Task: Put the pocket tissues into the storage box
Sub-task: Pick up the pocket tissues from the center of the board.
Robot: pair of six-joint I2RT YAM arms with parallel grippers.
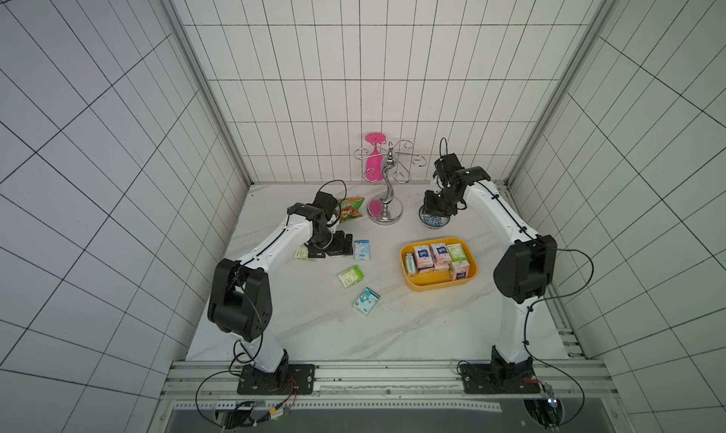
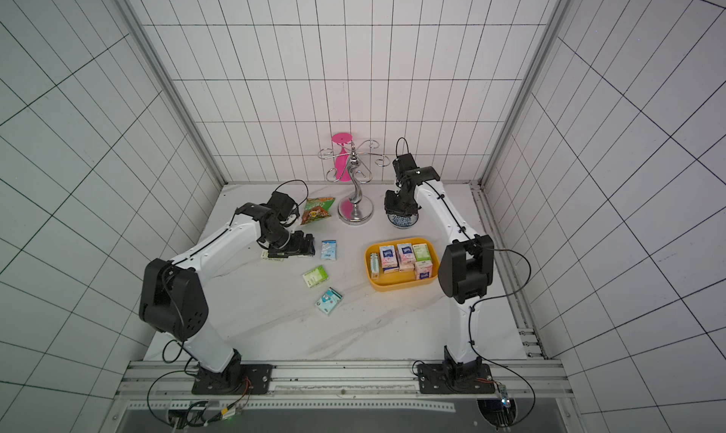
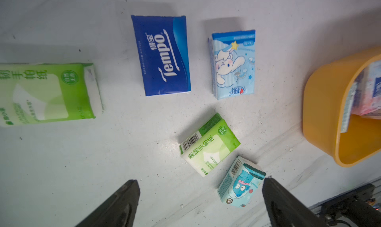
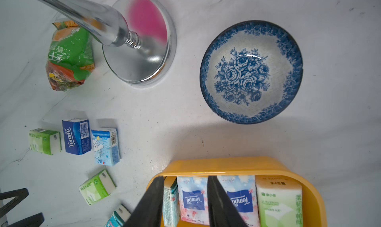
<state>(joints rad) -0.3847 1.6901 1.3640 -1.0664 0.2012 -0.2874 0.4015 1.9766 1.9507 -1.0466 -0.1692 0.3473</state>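
Clearly our left gripper point(image 3: 200, 180), jaws spread wide and empty, is the nearer one: we see the dark blue Tempo packet point(image 3: 162, 55) beneath it, long axis twelve-to-six, and the storage box point(image 1: 440, 287) at three o'clock in a top view.

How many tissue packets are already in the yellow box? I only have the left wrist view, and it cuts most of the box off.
Observer: Five packets, as far as a top view shows, most towards the far side of the box.
Operator: Where is the right tool?
Observer: The right tool hangs roughly over a blue-patterned bowl behind the box, open and holding nothing.
Operator: Anything else back there?
Observer: A snack bag lies beside a chrome stand near the back wall.
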